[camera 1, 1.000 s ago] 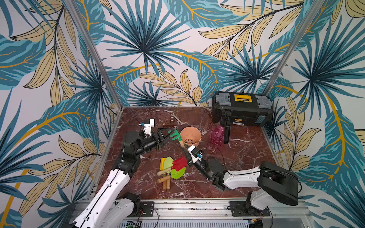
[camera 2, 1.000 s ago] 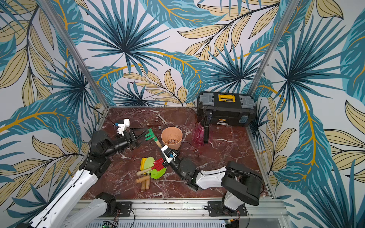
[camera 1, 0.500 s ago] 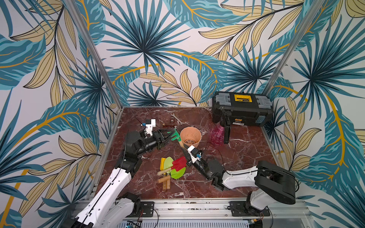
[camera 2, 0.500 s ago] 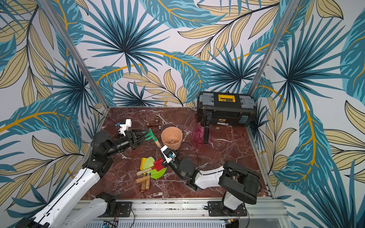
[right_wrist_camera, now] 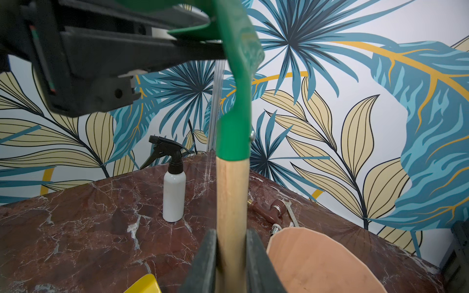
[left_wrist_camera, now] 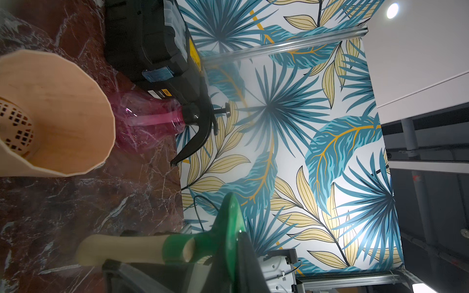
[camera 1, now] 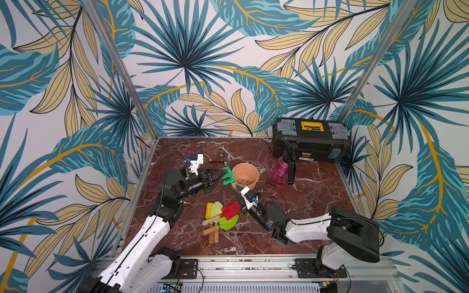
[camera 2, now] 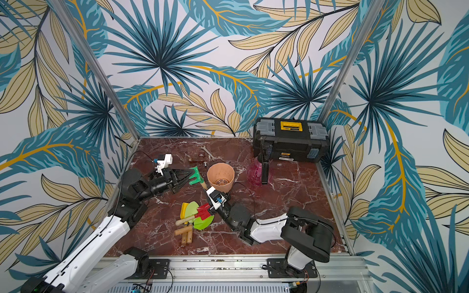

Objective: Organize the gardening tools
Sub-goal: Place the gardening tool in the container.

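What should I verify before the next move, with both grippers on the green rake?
1. Left gripper shut on the green rake head: ok.
2. Right gripper shut on its wooden handle: ok.
3. Rake clear of the pot: cannot tell; they sit very close.
4. Pot empty: ok, its mesh bottom shows.
5. Other tools put away: not ok, piled on the table.
6. Pink sprayer upright: ok.
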Tool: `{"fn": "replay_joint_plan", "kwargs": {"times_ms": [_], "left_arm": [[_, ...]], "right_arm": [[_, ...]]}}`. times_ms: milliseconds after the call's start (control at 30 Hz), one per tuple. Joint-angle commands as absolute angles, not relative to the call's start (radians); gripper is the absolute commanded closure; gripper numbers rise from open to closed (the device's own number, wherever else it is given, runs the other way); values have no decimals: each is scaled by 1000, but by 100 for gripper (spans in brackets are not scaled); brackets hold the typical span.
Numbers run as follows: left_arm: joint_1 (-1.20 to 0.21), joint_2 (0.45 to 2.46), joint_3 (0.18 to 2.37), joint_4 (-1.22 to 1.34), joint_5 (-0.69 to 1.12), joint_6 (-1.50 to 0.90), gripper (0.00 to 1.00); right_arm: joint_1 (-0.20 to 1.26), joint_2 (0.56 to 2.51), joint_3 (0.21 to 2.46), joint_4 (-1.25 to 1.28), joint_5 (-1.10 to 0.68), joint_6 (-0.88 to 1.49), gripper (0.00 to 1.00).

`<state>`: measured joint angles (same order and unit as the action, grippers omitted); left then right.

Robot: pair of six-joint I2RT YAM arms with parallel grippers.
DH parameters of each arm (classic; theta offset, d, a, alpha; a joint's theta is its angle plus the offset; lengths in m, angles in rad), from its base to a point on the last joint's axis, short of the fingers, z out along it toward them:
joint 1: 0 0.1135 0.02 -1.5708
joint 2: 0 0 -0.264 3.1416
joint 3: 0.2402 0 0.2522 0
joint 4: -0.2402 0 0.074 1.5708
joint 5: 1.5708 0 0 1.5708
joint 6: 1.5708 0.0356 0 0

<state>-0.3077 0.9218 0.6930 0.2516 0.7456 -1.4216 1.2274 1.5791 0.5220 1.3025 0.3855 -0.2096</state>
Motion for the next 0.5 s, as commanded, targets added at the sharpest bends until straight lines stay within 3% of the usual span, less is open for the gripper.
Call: {"fn": "replay_joint_plan", "kwargs": {"times_ms": [0,167,267,467], "left_arm": [[-296,938,675,324,700,-1377,98],[-296,979,692,352,687,-1311,100],[-296,1049,696,459,696,-1320,100],[-296,1260,728,783,724,-1452,100]], "right_arm": [[1233,1559,516,1342,412,-215,70],[1235,1479,475,1294,465,-194,43],[1232,1392,477,1170,489,-152,32],[1232,1211,551,753,506,1,28]]}}
